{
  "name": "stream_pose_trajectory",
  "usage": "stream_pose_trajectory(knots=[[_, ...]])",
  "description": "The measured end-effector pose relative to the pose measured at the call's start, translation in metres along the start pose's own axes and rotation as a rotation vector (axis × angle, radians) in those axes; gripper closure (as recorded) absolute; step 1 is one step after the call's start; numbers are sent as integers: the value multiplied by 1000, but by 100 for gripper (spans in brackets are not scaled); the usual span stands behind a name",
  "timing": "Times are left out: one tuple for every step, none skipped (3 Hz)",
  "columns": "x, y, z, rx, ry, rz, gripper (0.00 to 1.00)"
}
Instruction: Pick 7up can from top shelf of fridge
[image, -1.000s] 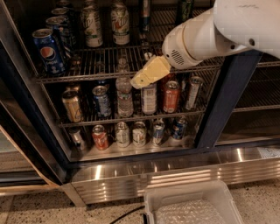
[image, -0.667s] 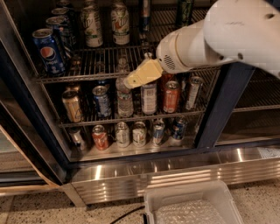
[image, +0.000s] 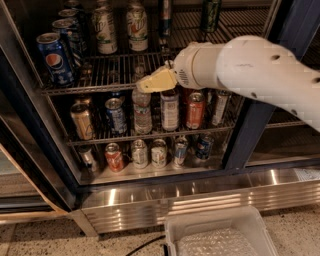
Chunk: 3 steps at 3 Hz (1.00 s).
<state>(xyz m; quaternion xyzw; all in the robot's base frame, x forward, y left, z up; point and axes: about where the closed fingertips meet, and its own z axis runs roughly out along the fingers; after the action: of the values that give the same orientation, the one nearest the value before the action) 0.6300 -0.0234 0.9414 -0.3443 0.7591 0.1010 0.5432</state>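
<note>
So here's your view: the fridge (image: 252, 125) is open and the 7up can (image: 136, 27) stands upright on the top shelf (image: 112, 70), top of the frame and a bit left of centre. A second whitish can (image: 105, 31) that looks much the same stands just beside it on the left. 2 or 3 blue Pepsi cans (image: 54, 57) sit in the upper left, and a dark green can (image: 211, 12) stands further back, upper right. Your gripper (image: 145, 85) is mid-frame, level with that shelf's front rail, below the 7up can and a touch right of it, tip pointing left and not touching it. Can't tell if the gripper is apart or together from this angle. A water bottle (image: 141, 111) stands right under it on the next shelf down.
</note>
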Motion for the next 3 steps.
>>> stream_pose_trajectory(knots=[[-13,-11,15,56,-79,49,0],[-38,3,38,35,-147,82,0],[-38,3,39,35,-147,83,0]])
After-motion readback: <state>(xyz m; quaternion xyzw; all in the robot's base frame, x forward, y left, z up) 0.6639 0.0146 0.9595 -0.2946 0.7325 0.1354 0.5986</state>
